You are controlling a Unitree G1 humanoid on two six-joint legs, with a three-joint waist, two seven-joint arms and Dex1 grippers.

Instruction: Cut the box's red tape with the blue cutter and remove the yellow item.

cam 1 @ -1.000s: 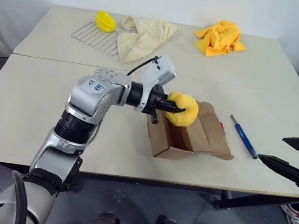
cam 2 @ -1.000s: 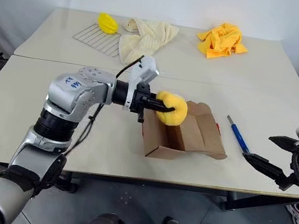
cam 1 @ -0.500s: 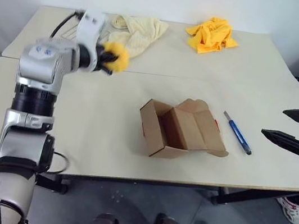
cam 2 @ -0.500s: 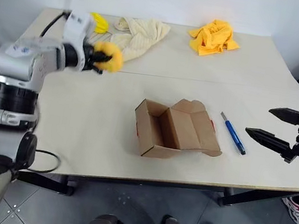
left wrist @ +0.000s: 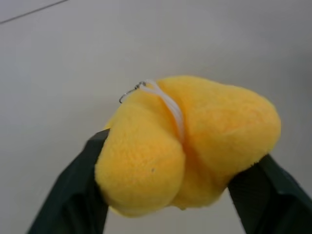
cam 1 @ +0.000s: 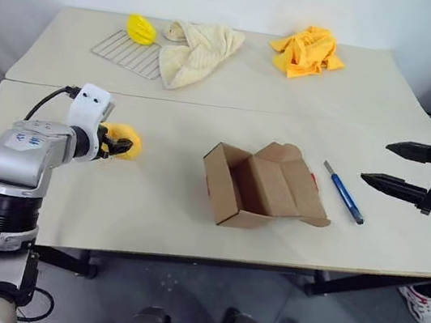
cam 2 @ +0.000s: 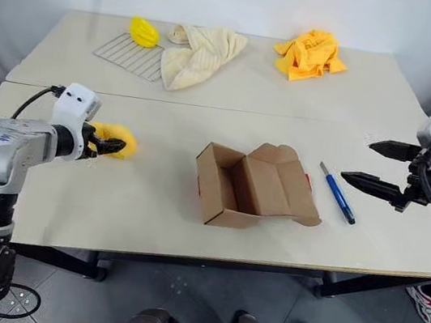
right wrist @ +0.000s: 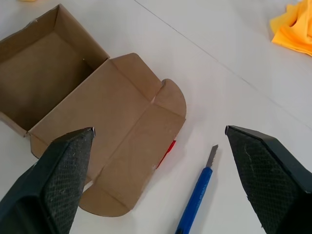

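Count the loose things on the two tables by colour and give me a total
Yellow or orange: 3, the yellow item, lemon-like object, orange cloth
Cream: 1, towel
Brown: 1, the box
Blue: 1, the blue cutter
Silver: 1, wire rack
Total: 7

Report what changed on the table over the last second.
The left claw carried the yellow item out of the box, swung it away to the left and brought it down at the table; its fingers now stand apart around it. The right claw stayed open. Box, blue cutter and cloths stayed put.
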